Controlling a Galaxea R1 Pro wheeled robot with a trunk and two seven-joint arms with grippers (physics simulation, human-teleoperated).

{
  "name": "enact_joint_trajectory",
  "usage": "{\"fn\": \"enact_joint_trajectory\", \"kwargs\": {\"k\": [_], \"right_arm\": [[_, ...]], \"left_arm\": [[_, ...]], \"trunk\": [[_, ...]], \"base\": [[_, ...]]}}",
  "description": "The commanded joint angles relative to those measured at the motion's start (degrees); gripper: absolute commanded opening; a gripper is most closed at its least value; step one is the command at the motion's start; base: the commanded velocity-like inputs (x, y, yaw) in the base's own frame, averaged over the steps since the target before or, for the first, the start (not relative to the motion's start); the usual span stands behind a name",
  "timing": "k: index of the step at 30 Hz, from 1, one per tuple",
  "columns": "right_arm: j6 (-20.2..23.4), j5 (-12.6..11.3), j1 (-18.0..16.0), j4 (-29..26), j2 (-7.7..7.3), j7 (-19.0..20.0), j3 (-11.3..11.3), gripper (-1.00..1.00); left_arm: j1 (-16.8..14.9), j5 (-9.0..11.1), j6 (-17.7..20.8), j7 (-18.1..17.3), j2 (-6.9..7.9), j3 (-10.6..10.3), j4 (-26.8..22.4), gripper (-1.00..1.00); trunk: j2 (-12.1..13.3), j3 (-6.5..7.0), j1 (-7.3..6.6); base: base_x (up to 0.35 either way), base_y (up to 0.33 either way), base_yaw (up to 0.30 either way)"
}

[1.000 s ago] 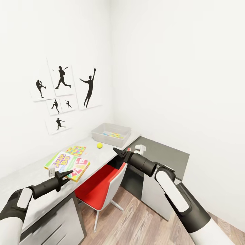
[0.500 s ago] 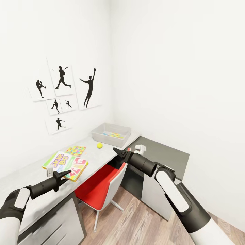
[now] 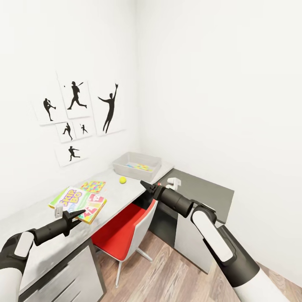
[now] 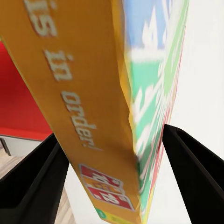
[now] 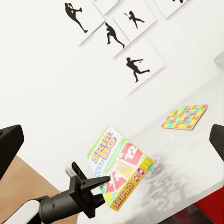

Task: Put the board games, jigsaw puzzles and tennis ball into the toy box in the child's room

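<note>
My left gripper is shut on the near edge of the green, red and white Skip-Bo board game, which is tilted up off the table. In the left wrist view the box's orange edge runs between the black fingers. A jigsaw puzzle lies flat beyond the box, and a second mosaic square lies inside the light grey toy box at the table's far end. The tennis ball rests in front of the toy box. My right gripper hovers open beside the table edge.
A red chair is tucked under the table between my arms. A lower dark grey unit with a small white object stands at the right. Sports silhouette pictures hang on the white wall. Grey drawers sit under the table's near end.
My left gripper has pulled back to the left with the Skip-Bo box, which has shifted away from the jigsaw puzzle. The right arm has barely moved.
</note>
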Motion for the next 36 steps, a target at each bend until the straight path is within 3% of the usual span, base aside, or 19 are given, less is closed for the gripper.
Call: {"fn": "enact_joint_trajectory", "kwargs": {"k": [1, 17, 24, 28, 31, 33, 36], "right_arm": [[0.1, -0.2, -0.1, 0.0, -0.07, 0.0, 0.0, 1.0], [0.1, -0.1, -0.1, -0.1, -0.05, 0.0, 0.0, 1.0], [0.3, -0.1, -0.1, -0.7, 0.02, -1.9, 0.4, 1.0], [0.4, -0.1, -0.1, -1.1, -0.09, -8.6, 0.3, 1.0], [0.5, -0.2, -0.1, -1.3, -0.15, -12.3, 0.1, 1.0], [0.5, -0.2, -0.1, -1.4, -0.35, -13.3, 0.0, 1.0], [0.7, -0.2, -0.1, -1.5, -0.72, -13.8, -0.1, 1.0]], "left_arm": [[-0.1, -0.4, 0.2, -0.4, 0.0, 0.2, 0.0, -1.0], [0.0, -0.4, 0.2, -0.5, 0.08, 0.3, -0.1, -1.0], [-0.6, -0.5, 0.2, 0.3, 2.31, 0.0, 0.3, -1.0], [-5.6, -0.7, 0.2, 1.4, 2.51, -0.9, 1.0, -1.0], [-10.9, -0.7, 0.2, 2.9, 2.61, -1.7, 4.8, -1.0], [-14.9, -0.9, 0.2, 5.6, 2.64, -2.1, 9.4, -1.0], [-19.9, -0.7, -0.1, 13.1, 2.42, -2.2, 13.4, -1.0]], "trunk": [[-0.1, -0.1, 0.06], [-0.1, -0.1, 0.06], [-0.1, -0.1, 0.06], [-0.1, -0.1, 0.06], [-0.1, -0.1, 0.06], [-0.1, -0.1, 0.06], [-0.1, -0.1, 0.06]], "base": [[0.234, 0.0, 0.0], [0.09, -0.017, 0.0], [0.001, -0.001, 0.0], [0.0, 0.0, 0.0], [0.0, 0.0, 0.0], [0.0, 0.0, 0.0], [0.0, 0.0, 0.0]]}}
